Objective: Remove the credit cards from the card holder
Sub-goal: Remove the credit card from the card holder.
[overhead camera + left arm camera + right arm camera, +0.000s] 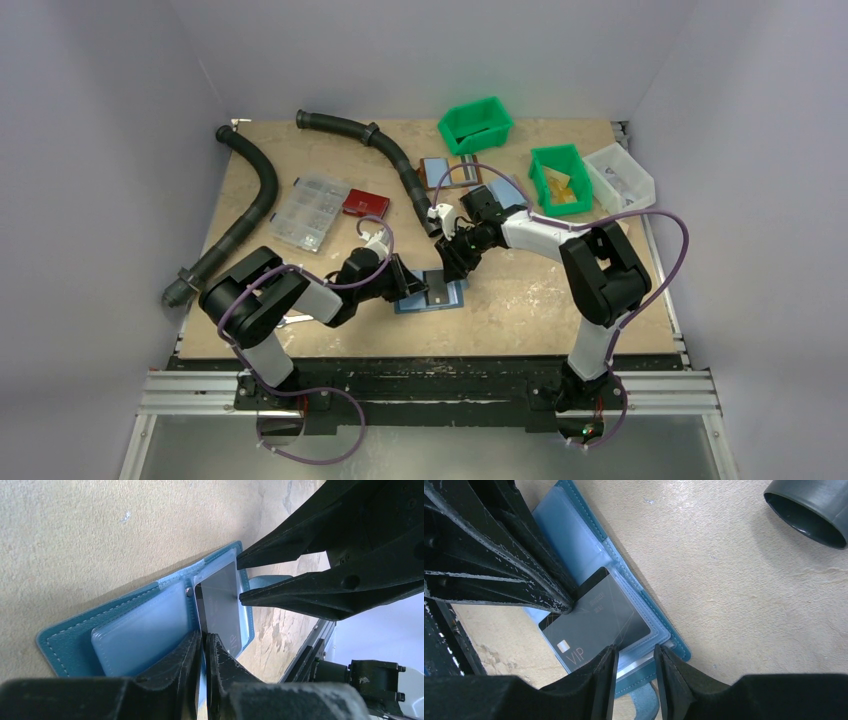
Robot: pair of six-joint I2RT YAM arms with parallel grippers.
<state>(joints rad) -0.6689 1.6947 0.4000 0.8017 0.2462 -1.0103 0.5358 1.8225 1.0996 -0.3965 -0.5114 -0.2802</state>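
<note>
Since my left tool sits nearly closed at the grey card, hold unclear, I'd shut my half-open, empty right tool squarely on it.

The left gripper and right gripper crowd the open card holder from its left and far sides, jaws both at the grey card; the corrugated hose mouth lies near behind; bare bench lies free right of the holder and toward the near edge.
</note>
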